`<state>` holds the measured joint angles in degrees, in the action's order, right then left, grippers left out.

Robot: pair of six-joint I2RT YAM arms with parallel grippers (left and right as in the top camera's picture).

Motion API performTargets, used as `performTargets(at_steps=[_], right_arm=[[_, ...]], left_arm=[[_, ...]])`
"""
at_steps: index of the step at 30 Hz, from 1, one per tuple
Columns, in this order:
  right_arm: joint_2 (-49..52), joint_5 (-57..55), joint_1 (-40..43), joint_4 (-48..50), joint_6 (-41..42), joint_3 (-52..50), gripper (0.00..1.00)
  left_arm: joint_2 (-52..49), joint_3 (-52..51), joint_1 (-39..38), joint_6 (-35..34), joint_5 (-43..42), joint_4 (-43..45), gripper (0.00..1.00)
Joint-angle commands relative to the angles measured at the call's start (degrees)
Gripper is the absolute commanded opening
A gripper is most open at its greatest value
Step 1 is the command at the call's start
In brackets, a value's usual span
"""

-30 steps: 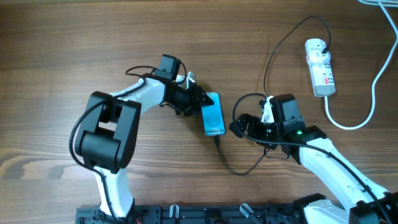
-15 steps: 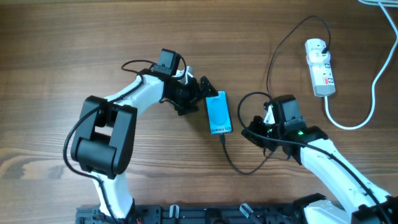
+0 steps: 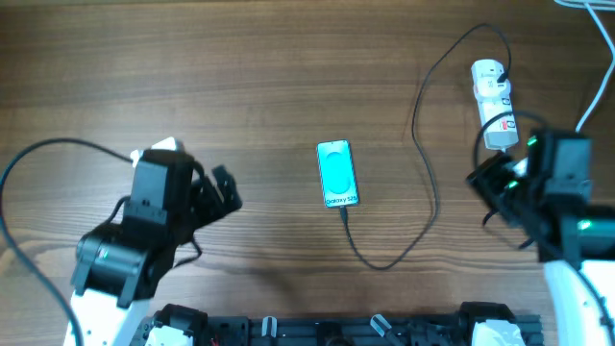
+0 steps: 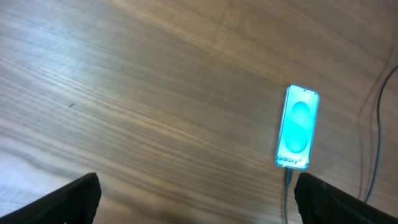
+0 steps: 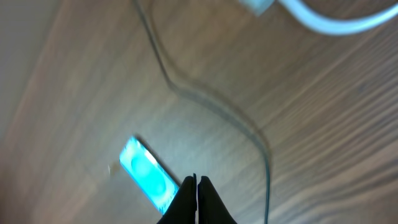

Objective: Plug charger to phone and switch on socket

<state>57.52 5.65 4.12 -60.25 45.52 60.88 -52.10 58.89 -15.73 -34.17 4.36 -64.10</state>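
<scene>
The phone [image 3: 337, 174] lies flat mid-table with its cyan screen lit, and shows again in the left wrist view [image 4: 298, 126] and the right wrist view [image 5: 148, 174]. The charger [image 3: 424, 207], a thin black cable, meets the phone's bottom edge and loops right and up to the socket [image 3: 492, 88], a white power strip at the far right. My left gripper [image 3: 228, 190] stands open well left of the phone, nothing between its fingers [image 4: 69, 200]. My right gripper [image 3: 479, 182] is shut and empty, just below the socket; its fingertips [image 5: 188, 193] are pressed together.
A thick white cord [image 3: 594, 82] runs from the socket along the table's right side, also seen in the right wrist view [image 5: 336, 23]. The black cable's loop [image 3: 384, 263] lies on the wood between the phone and the right arm.
Both arms have drawn back from the phone. The left gripper opened, let go of the phone and moved left. The right gripper shut and swung right toward the socket. The phone now lies slightly further right.
</scene>
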Motion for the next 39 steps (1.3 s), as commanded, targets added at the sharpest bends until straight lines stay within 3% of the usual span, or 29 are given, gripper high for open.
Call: performTargets(at_steps=[1, 10, 18, 25, 39], right_arm=[[8.7, 1.8, 7.3, -3.2, -6.8, 8.4, 0.05], [45.7, 3.3, 14.2, -9.2, -9.6, 35.0, 0.05], [65.6, 4.7, 14.5, 8.1, -3.3, 36.4, 0.05], [66.2, 4.7, 16.4, 13.7, 3.9, 36.4, 0.05], [69.8, 4.3, 15.9, 20.0, 4.0, 36.2, 0.05]], left_arm=[[3.3, 0.2, 0.2, 0.7, 1.4, -4.3, 1.0], [3.2, 0.2, 0.2, 0.7, 1.1, -6.5, 1.0], [3.3, 0.2, 0.2, 0.7, 1.1, -6.5, 1.0], [3.3, 0.2, 0.2, 0.7, 1.1, -6.5, 1.0], [3.3, 0.2, 0.2, 0.7, 1.1, -6.5, 1.0]])
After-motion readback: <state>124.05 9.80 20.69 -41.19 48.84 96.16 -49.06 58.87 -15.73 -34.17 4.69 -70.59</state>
